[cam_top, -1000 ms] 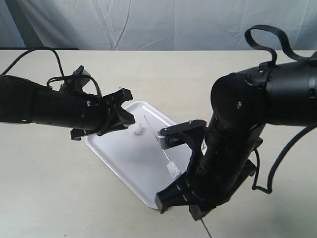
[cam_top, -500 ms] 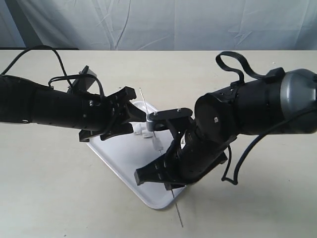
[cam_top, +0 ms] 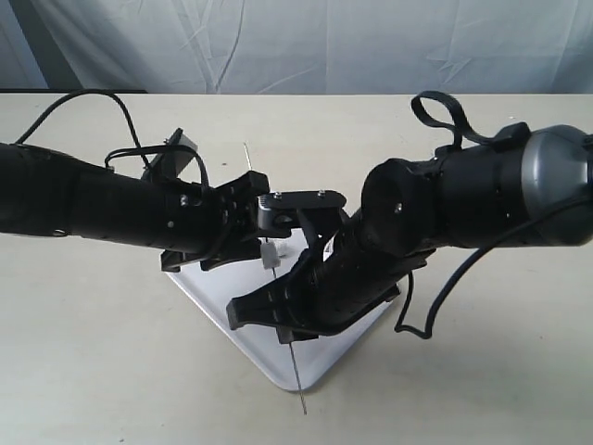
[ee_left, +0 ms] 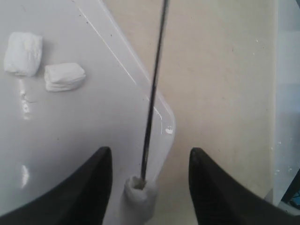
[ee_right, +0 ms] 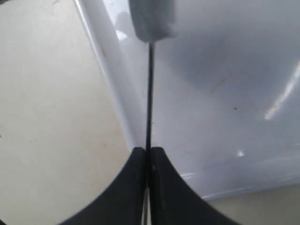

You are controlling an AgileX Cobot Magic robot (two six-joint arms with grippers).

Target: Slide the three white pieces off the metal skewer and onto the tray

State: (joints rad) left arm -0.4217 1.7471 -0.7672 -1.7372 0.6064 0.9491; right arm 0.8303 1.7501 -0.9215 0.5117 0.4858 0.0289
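The metal skewer [cam_top: 298,385] [ee_left: 155,84] [ee_right: 149,89] runs slantwise over the tray [cam_top: 326,358] [ee_left: 93,122] [ee_right: 215,93]. My right gripper [cam_top: 287,332] [ee_right: 148,151] is shut on its lower part. One white piece [cam_top: 270,254] [ee_left: 139,197] [ee_right: 152,18] is still threaded on it. My left gripper [cam_top: 252,219] [ee_left: 149,154] is open, with a finger on each side of that piece and not touching it. Two loose white pieces [ee_left: 23,53] [ee_left: 64,76] lie side by side on the tray; the arms hide one of them in the exterior view.
The tray lies at an angle on a beige tabletop [cam_top: 111,371]. A grey cloth backdrop [cam_top: 296,46] hangs behind the table. Both black arms cross over the tray's middle, and cables loop above them.
My right gripper has carried the skewer up and to the left, bringing the threaded piece between my left gripper's fingers. The left arm has reached further right.
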